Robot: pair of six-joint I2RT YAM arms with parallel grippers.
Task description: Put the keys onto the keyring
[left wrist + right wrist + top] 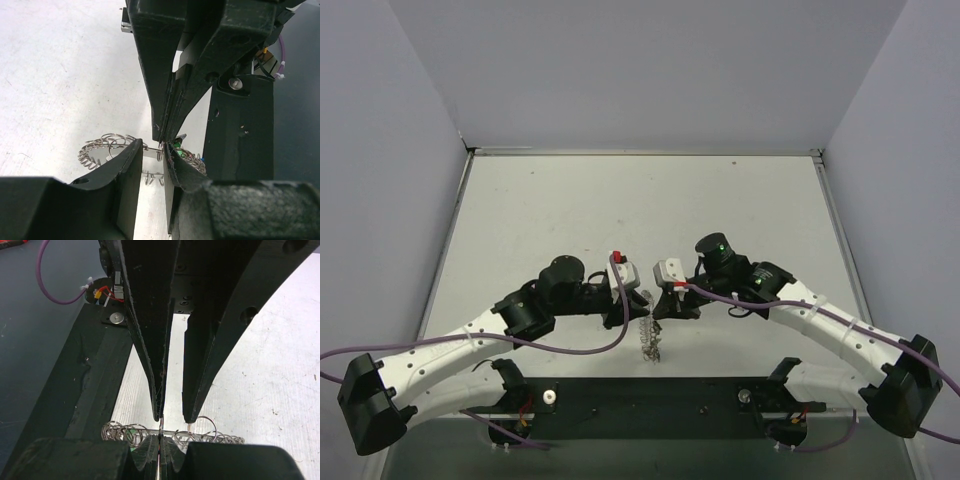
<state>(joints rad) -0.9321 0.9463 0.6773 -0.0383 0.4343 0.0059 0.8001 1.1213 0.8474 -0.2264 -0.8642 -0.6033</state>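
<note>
The large, silvery, coil-rimmed metal keyring (97, 148) was held up above the pale grey surface (620, 210), its middle hidden behind both pincers. Against the ring, green and blue plastic heads of the tiny keys (176, 148) peeked out, their blades unseen. The left pincer (173, 416) straddled the ring with its fingers spread. The right pincer (162, 136) met the ring with its fingers pressed together; whether it pinched wire was unclear.
</note>
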